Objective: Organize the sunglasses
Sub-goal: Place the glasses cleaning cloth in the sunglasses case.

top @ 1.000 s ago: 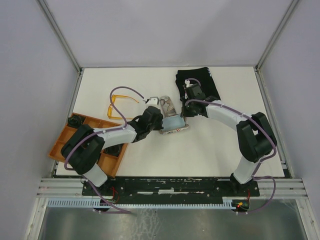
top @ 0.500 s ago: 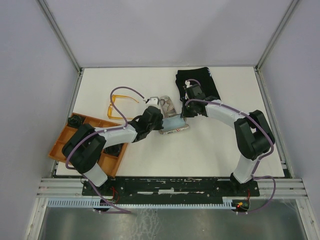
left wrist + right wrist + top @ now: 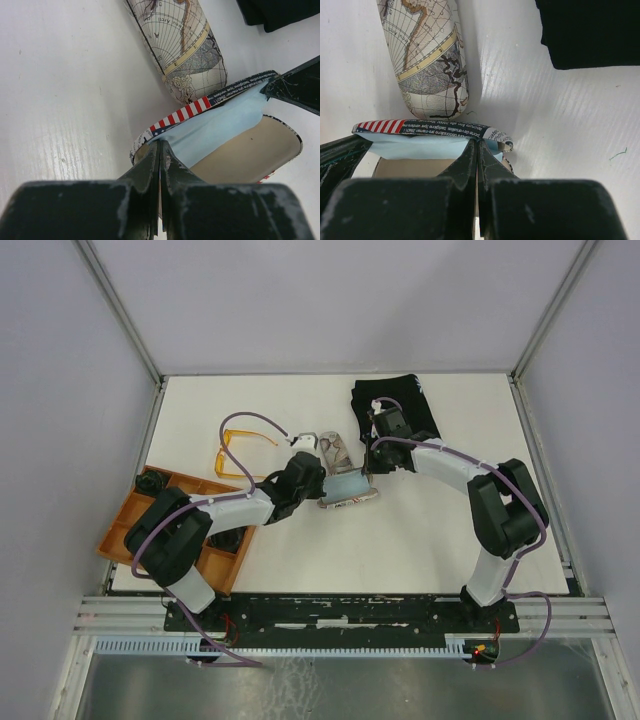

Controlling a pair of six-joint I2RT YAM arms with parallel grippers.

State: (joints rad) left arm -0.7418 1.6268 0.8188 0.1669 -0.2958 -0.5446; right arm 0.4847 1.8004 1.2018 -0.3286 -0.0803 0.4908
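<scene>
The orange-amber sunglasses [image 3: 245, 447] lie unfolded on the white table, left of both grippers and untouched. An open flag-print glasses case [image 3: 350, 496] sits mid-table with a light blue cloth [image 3: 220, 125] spread across its opening. My left gripper [image 3: 161, 147] is shut on the cloth's left end at the case rim. My right gripper [image 3: 478, 145] is shut on the cloth's right end, just under the raised lid [image 3: 430, 129]. The cloth stretches between the two grippers. From above, the left gripper [image 3: 323, 488] and the right gripper [image 3: 368, 478] flank the case.
A closed map-print case [image 3: 338, 448] lies just behind the open one, close to both sets of fingers. A black fabric item [image 3: 395, 405] sits at the back right. An orange compartment tray [image 3: 140, 515] with dark items stands at the left front.
The right arm's elbow has shifted slightly left. Both grippers stay shut at the open case.
</scene>
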